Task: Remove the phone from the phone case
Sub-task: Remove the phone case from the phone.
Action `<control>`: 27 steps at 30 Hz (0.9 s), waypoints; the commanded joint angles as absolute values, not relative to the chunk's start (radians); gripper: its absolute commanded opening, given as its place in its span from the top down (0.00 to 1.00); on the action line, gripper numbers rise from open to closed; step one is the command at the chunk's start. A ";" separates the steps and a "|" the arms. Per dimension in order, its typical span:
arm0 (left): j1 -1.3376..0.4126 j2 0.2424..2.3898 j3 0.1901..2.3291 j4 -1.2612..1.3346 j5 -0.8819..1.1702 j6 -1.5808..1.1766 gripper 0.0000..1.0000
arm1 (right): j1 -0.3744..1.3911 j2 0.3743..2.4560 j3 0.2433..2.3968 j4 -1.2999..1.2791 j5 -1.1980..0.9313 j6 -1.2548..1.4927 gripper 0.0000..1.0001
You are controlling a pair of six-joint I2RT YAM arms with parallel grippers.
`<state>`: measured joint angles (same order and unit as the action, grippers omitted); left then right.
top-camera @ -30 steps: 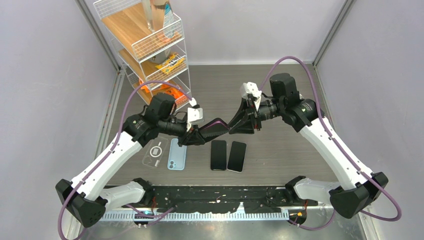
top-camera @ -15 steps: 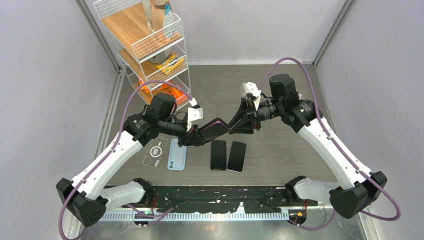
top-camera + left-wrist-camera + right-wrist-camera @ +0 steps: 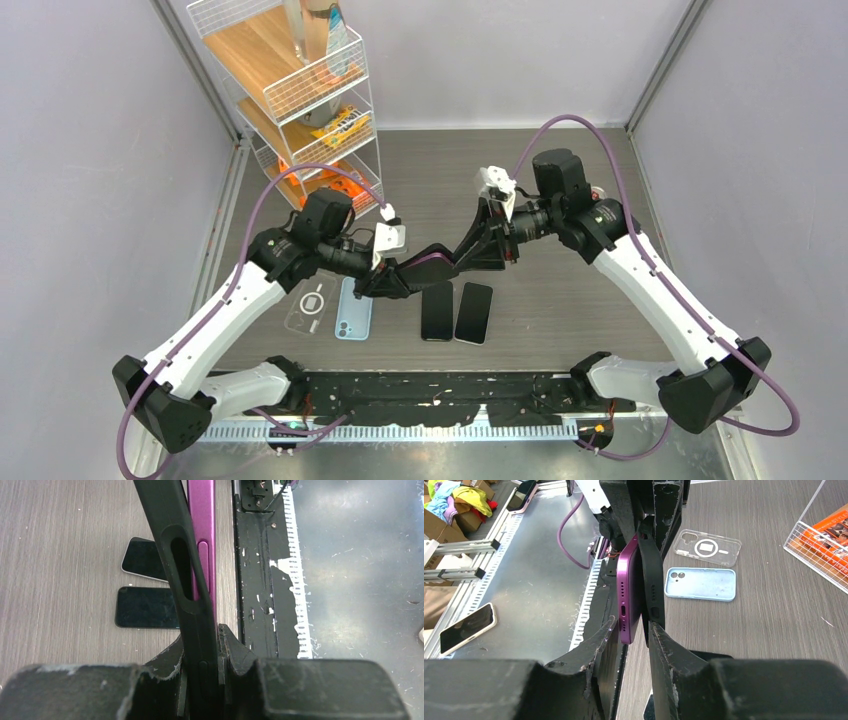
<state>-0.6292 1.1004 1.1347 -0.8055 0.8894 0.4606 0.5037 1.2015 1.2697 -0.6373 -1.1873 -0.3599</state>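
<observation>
Here the left gripper (image 3: 201, 647) is closed tight on the black phone case (image 3: 165, 520). The right gripper (image 3: 633, 626) is not yet closed on the purple phone (image 3: 628, 580) and case edge, jaws narrow.

The phone (image 3: 628, 597) is slim and purple, with a port and small holes in its end and a button on its side. The phone case (image 3: 651, 587) is a black shell with a long slot cut in its edge. Both hang edge-on in the air, side by side. The case is peeled off the phone at the end by the right gripper (image 3: 634, 625) and pressed against it at the end in the left gripper (image 3: 210, 630).
</observation>
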 commanded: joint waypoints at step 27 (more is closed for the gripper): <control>-0.668 1.132 1.226 -0.538 0.818 0.296 1.00 | 0.535 1.186 1.146 -0.470 -1.166 -0.294 0.67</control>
